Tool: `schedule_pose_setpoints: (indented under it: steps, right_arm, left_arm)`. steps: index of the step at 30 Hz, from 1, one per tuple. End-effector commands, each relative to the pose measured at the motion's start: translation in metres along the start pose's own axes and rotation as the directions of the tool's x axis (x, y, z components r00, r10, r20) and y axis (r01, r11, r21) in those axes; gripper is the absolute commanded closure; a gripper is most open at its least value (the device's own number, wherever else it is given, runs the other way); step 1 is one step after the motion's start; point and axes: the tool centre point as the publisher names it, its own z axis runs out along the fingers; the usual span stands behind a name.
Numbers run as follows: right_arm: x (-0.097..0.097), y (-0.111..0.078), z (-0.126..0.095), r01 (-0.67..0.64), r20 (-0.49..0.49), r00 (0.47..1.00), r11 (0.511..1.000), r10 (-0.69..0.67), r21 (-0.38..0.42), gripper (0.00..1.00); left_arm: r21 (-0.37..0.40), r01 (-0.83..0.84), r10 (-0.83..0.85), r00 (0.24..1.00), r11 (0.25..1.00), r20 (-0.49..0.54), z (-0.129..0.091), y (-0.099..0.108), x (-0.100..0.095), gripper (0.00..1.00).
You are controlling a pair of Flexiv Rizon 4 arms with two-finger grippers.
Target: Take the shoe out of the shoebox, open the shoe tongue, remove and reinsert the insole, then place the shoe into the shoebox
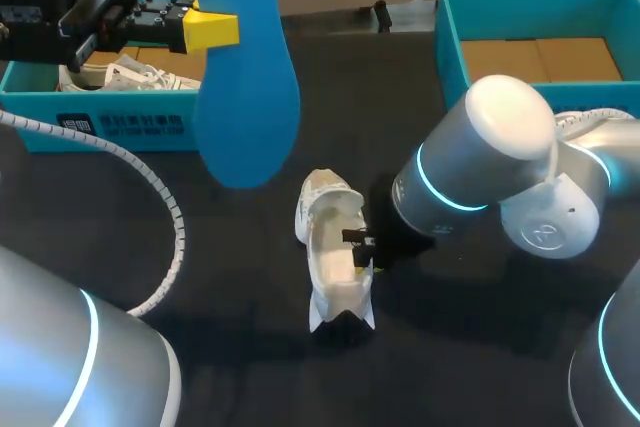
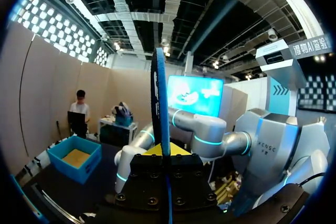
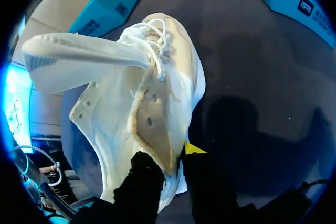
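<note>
Closest to my head camera is the blue insole (image 1: 245,97), a smooth, flat foam blade with a rounded end. It is held high over the table, and my left gripper (image 1: 213,32) is clenched on one edge of it. From the left wrist I see that insole (image 2: 159,108) edge-on as a thin blue strip, pinched between the yellow-tipped fingers of the left gripper (image 2: 160,153).

My right gripper (image 3: 173,161) is clamped on the white shoe (image 3: 157,103), one black finger inside the side wall and one outside. The soft padded tongue (image 3: 79,51) is folded out and forward, with the white laces (image 3: 152,38) bunched loose at its base.

On the head view, the shoe (image 1: 330,217) lies on the dark matte table (image 1: 240,277) near the middle, with my right gripper (image 1: 362,249) at its side. A teal shoebox (image 1: 100,122) at the far left holds a second white shoe (image 1: 135,75). Another teal box (image 1: 450,37) with a brown cardboard floor stands at the far right.
</note>
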Motion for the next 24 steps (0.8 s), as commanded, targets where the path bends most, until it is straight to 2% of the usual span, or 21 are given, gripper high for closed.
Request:
schedule_pose_setpoints:
  steps: [1,5,11,13,24]
  right_arm:
    - [0.007,-0.002,-0.019,0.007,0.013,1.000,1.000,-0.007,-0.003,0.00]
    - [0.011,-0.002,-0.046,0.038,-0.003,0.999,0.999,-0.038,-0.025,0.00]
    - [0.014,0.001,-0.085,0.052,0.010,0.999,0.998,-0.052,-0.019,0.00]
    - [0.011,0.003,-0.095,0.093,-0.086,0.992,0.996,-0.094,-0.013,0.00]
    - [0.011,0.003,-0.095,0.093,-0.086,0.992,0.996,-0.094,-0.013,0.00]
  left_arm:
    - [-0.003,0.000,0.000,1.000,1.000,-0.002,0.001,0.000,-0.002,1.00]
    - [-0.003,0.000,0.000,1.000,1.000,-0.002,0.001,0.000,-0.002,1.00]
    - [-0.003,0.000,0.000,1.000,1.000,-0.002,0.001,0.000,-0.002,1.00]
    - [-0.003,0.000,0.000,1.000,1.000,-0.002,0.001,0.000,-0.002,1.00]
    - [-0.003,0.000,0.000,1.000,1.000,-0.002,0.001,0.000,-0.002,1.00]
